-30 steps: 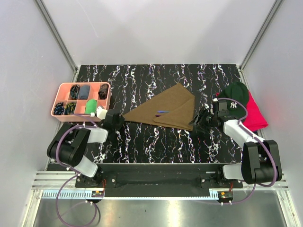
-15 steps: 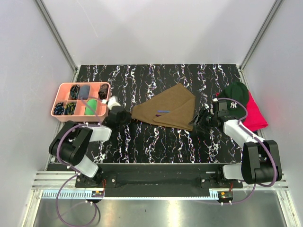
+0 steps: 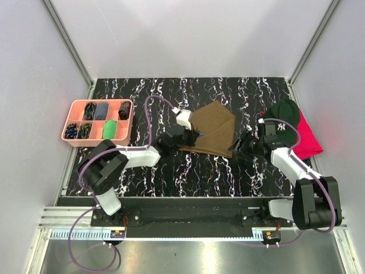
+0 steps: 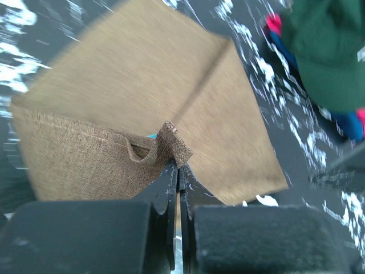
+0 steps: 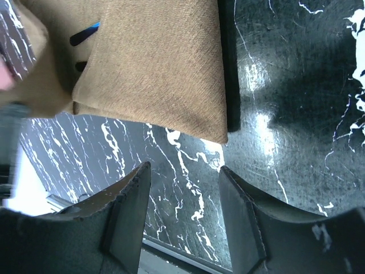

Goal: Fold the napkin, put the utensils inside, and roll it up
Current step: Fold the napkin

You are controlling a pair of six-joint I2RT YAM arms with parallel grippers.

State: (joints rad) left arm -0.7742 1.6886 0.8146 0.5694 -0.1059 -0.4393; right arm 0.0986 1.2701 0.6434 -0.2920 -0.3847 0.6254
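Observation:
The olive-brown napkin lies folded at mid-table, and its left corner is lifted and drawn over the cloth. My left gripper is shut on that corner; in the left wrist view the pinched tip of fabric stands just above the closed jaws. The utensils are almost hidden inside the fold. Only dark ends with a blue tip stick out in the right wrist view. My right gripper is open and empty, low over the table just off the napkin's near right corner.
A pink compartment tray with small items stands at the left. A dark green cap lies on a red cloth at the right, close behind my right arm. The cap also shows in the left wrist view.
My left gripper has carried the napkin's left corner to the right, folding it over the cloth and covering the utensils. The right gripper has barely moved.

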